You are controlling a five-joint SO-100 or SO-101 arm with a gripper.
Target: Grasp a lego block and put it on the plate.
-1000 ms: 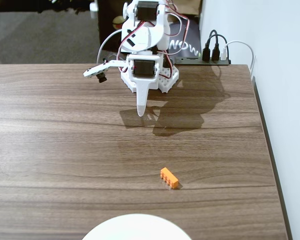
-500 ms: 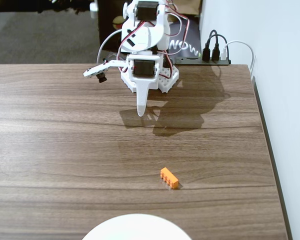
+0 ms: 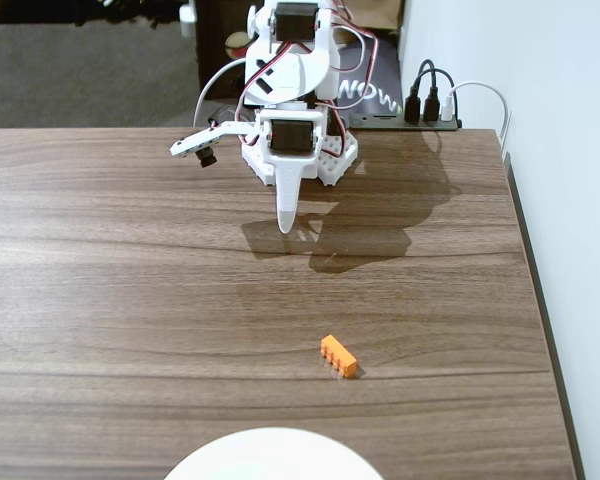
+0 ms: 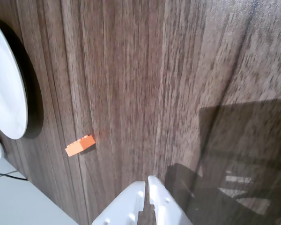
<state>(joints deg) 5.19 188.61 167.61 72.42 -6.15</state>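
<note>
Fixed view: one brick [image 3: 339, 356] on the wood table [image 3: 130, 260], sitting skewed, alone, right of centre – well apart from the gripper [image 3: 286, 224], which points down near the arm's base. One plate [image 3: 275, 455], mostly cut off by the bottom edge.

Wrist view: same single brick [image 4: 79, 145], lying between the plate [image 4: 7, 93] at left and the fingertips [image 4: 147, 183] – those are pressed together, holding nothing. Plate's again only partly in frame.

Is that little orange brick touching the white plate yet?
Apart. In the fixed view, the small orange rectangular lego brick lies on the bare wooden table, with a clear strip of wood between it and the round white plate.
</note>
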